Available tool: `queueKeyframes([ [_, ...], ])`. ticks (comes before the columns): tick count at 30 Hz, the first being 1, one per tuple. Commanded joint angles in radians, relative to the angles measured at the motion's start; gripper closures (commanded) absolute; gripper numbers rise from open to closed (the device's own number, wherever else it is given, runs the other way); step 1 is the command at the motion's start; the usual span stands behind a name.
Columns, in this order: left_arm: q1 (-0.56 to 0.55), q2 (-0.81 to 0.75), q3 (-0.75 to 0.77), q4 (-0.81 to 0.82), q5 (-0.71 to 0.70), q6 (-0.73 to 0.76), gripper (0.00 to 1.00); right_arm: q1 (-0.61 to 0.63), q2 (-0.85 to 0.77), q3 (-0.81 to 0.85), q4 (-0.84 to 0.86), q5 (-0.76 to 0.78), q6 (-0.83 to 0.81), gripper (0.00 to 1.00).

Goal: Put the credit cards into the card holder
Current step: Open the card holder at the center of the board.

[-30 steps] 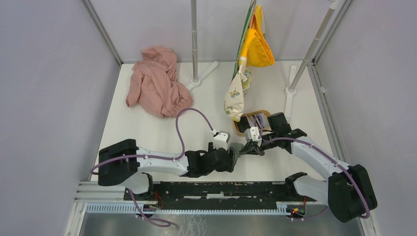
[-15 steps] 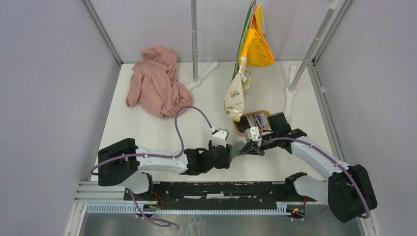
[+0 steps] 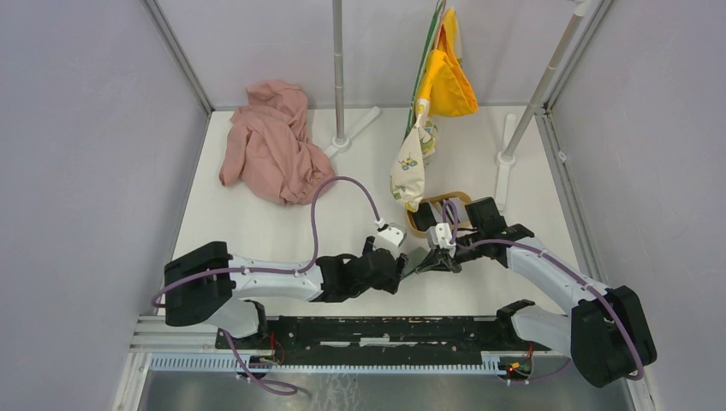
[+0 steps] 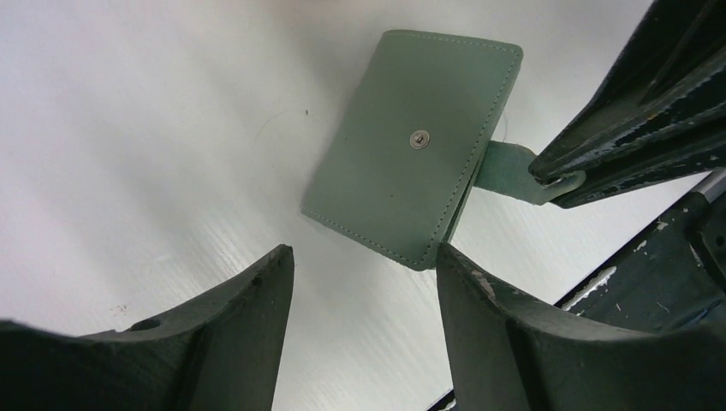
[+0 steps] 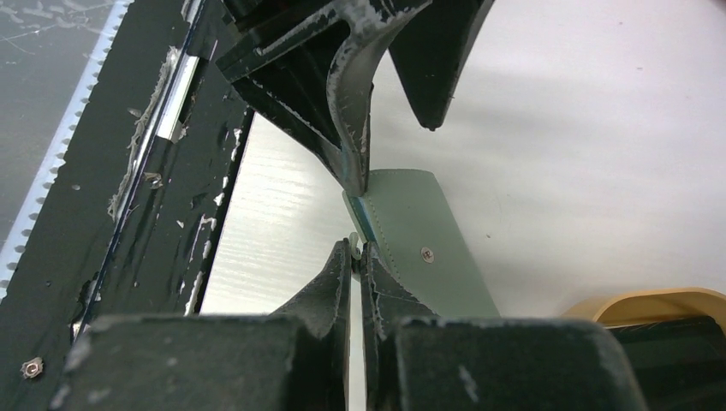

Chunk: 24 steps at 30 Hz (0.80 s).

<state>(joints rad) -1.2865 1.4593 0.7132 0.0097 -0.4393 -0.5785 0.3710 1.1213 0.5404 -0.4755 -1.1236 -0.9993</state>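
From above, the card holder (image 3: 413, 264) hangs above the table with the left gripper (image 3: 401, 269) at its left, the right gripper (image 3: 426, 259) at its right and the wooden tray (image 3: 462, 198) just behind it (the credit cards I cannot make out). In the left wrist view the left jaws stand apart and empty, and the folded card holder (image 4: 415, 145) hangs just ahead of their gap, its long axis slanted. In the right wrist view the right jaws are clenched on its strap (image 5: 354, 244), so I judge the left arm takes the body next.
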Motion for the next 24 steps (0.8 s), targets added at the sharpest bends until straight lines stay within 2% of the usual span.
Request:
queueKeyframes([
  [1,0.028,-0.043,0.008,0.099,0.061,0.192,0.32,-0.005,0.005,0.047,-0.029,-0.033,-0.051,1.00],
  [4,0.044,-0.024,0.013,0.117,0.092,0.235,0.34,-0.005,0.009,0.050,-0.046,-0.036,-0.068,1.00],
  [7,0.058,0.012,0.031,0.115,0.111,0.254,0.51,-0.006,0.012,0.054,-0.057,-0.038,-0.082,1.00],
  [9,0.064,0.028,0.038,0.116,0.127,0.259,0.53,-0.006,0.011,0.056,-0.060,-0.037,-0.082,1.00],
  [10,0.064,0.027,0.034,0.127,0.148,0.262,0.52,-0.006,0.011,0.056,-0.060,-0.038,-0.084,1.00],
  [14,0.067,-0.018,-0.009,0.189,0.227,0.280,0.35,-0.006,0.015,0.058,-0.066,-0.039,-0.091,1.00],
  [16,0.066,-0.035,-0.017,0.200,0.247,0.298,0.30,-0.005,0.016,0.058,-0.072,-0.039,-0.098,1.00],
  [24,0.067,0.052,0.044,0.181,0.293,0.343,0.27,-0.006,0.020,0.059,-0.083,-0.040,-0.108,1.00],
])
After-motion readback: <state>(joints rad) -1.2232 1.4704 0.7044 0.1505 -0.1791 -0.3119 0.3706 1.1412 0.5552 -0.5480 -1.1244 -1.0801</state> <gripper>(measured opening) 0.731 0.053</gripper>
